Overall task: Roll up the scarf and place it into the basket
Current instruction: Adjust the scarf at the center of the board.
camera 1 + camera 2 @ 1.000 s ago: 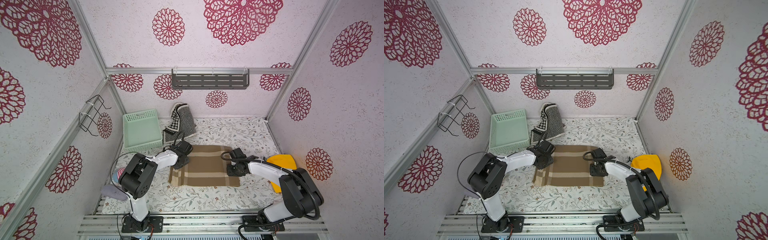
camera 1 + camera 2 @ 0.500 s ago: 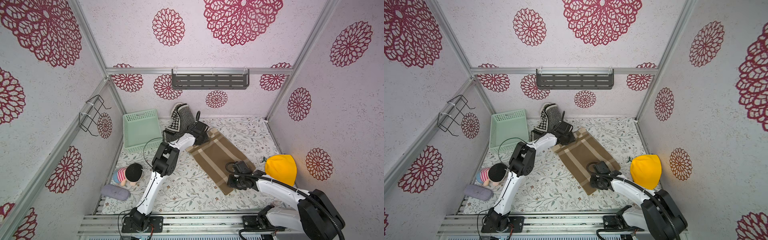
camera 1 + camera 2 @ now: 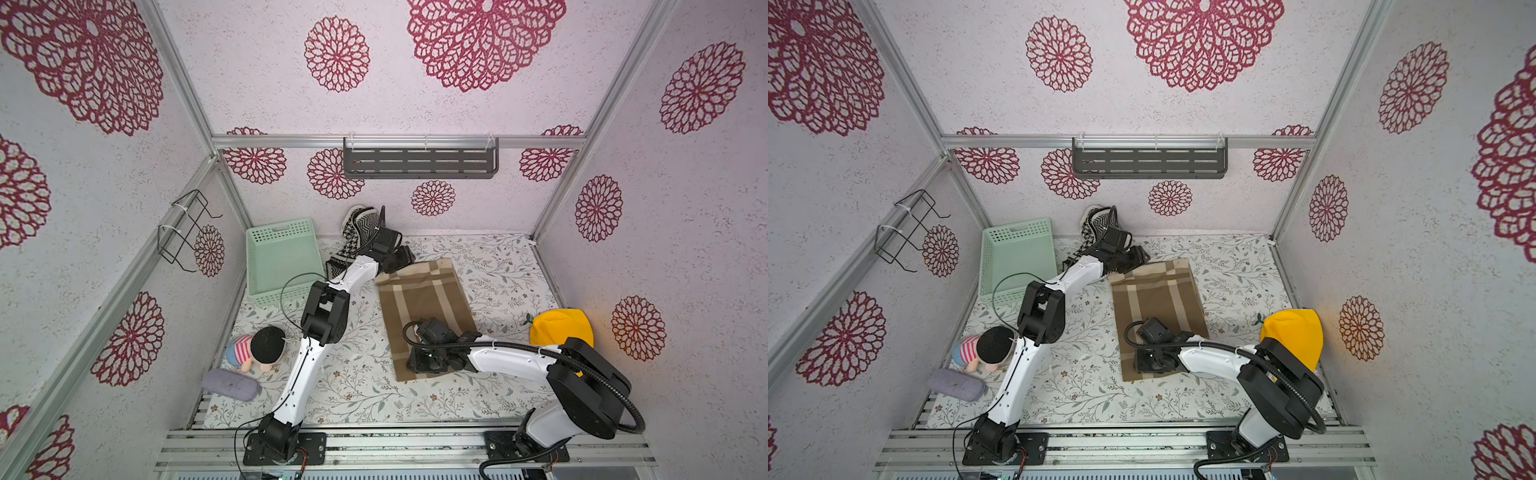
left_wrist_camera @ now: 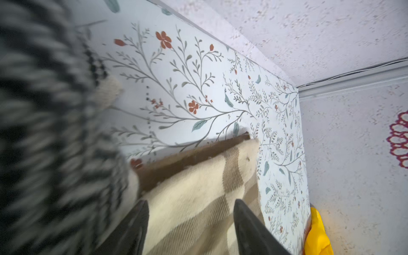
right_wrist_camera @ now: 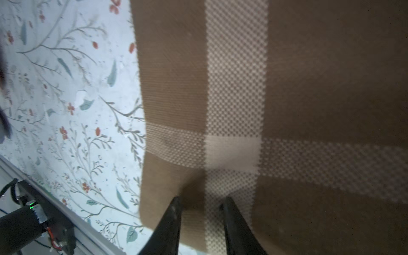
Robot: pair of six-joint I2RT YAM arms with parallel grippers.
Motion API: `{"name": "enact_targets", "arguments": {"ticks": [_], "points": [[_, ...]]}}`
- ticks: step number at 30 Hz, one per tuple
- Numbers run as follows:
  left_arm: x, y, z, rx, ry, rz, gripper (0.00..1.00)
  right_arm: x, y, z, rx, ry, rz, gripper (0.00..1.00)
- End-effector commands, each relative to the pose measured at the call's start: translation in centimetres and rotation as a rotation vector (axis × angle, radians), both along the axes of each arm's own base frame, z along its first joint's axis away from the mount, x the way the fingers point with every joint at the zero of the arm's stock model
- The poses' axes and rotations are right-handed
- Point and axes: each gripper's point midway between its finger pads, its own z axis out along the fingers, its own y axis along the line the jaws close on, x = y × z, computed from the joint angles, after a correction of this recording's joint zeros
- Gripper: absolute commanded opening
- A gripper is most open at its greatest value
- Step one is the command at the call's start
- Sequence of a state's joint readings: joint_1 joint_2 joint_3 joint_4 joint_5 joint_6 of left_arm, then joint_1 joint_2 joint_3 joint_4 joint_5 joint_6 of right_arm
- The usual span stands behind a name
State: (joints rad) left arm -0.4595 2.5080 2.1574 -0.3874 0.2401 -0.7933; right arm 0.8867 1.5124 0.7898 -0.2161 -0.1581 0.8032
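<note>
Left fingers (image 4: pixel 247 225) are spread wide, tips down over the cream band at the far end of the brown-and-cream plaid woven scarf (image 3: pixel 424 295), and nothing is pinched between them. Just past those tips the scarf's far edge shows a darker layer underneath. Right beside those fingers, on their outer side, sits the black-and-white zigzag knit cloth (image 3: pixel 360 226), only a blur in the left wrist view.

Down at the near end, the right fingers (image 5: pixel 172 220) stand partway apart. Their tips are at the cloth close to the scarf's corner, straddling the edge of a checked stripe, with no fold visibly caught between them.

The scarf lies flat and unrolled on the floral-printed tabletop (image 3: pixel 498 266), stretched from one pair of fingers to the other in both top views. The pale mint-green perforated plastic basket (image 3: pixel 279 235) sits off to the left of the left fingers, apart from the scarf, with the zigzag cloth in between. Out past the right fingers, a bright yellow fabric hat (image 3: pixel 559 328) rests by the side wall.
</note>
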Motion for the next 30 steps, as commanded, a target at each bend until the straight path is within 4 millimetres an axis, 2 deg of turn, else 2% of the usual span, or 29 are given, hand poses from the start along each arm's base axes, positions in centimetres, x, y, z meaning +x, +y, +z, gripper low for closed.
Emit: {"name": "enact_targets", "arguments": {"ticks": [1, 3, 5, 6, 10, 12, 14, 17, 19, 21, 24, 26, 30], "points": [[-3.7, 0.1, 8.4, 0.018, -0.117, -0.048, 0.68, 0.3, -1.4, 3.7, -0.022, -0.086, 0.005, 0.43], [-6.9, 1.1, 8.9, 0.050, -0.105, -0.026, 0.69, 0.5, -3.4, 5.3, -0.059, -0.132, -0.026, 0.47], [-10.8, 2.0, 8.2, 0.092, -0.080, -0.002, 0.70, 0.9, -6.5, 6.5, -0.122, -0.162, -0.098, 0.48], [-12.6, 2.3, 8.9, 0.093, -0.090, 0.004, 0.70, 1.1, -8.1, 6.7, -0.151, -0.164, -0.137, 0.48], [-21.0, 2.3, 5.1, 0.198, -0.038, -0.058, 0.69, 0.8, -15.5, 6.2, -0.229, -0.147, -0.339, 0.46], [-24.9, 1.3, 3.9, 0.261, -0.065, -0.141, 0.68, 0.2, -18.5, 5.7, -0.254, -0.144, -0.426, 0.44], [-29.5, -1.2, 3.3, 0.342, -0.148, -0.310, 0.67, -0.4, -20.8, 5.2, -0.256, -0.143, -0.500, 0.44], [-35.6, -4.5, 2.6, 0.539, -0.306, -0.573, 0.67, -0.9, -22.4, 4.2, -0.239, -0.127, -0.558, 0.44], [-38.0, -5.5, 1.4, 0.686, -0.378, -0.697, 0.67, -0.9, -22.9, 3.8, -0.220, -0.115, -0.578, 0.44], [-39.2, -6.1, 0.1, 0.788, -0.407, -0.759, 0.67, -0.9, -23.0, 3.3, -0.200, -0.101, -0.586, 0.43], [-40.0, -6.7, -1.2, 0.841, -0.394, -0.804, 0.67, -1.2, -23.6, 2.7, -0.202, -0.083, -0.613, 0.43], [-40.3, -6.8, -1.3, 0.841, -0.391, -0.815, 0.67, -1.5, -23.8, 2.1, -0.199, -0.068, -0.624, 0.43], [-40.5, -5.4, -1.5, 0.855, -0.366, -0.802, 0.67, -1.4, -23.2, 1.2, -0.136, -0.059, -0.621, 0.42]]}}
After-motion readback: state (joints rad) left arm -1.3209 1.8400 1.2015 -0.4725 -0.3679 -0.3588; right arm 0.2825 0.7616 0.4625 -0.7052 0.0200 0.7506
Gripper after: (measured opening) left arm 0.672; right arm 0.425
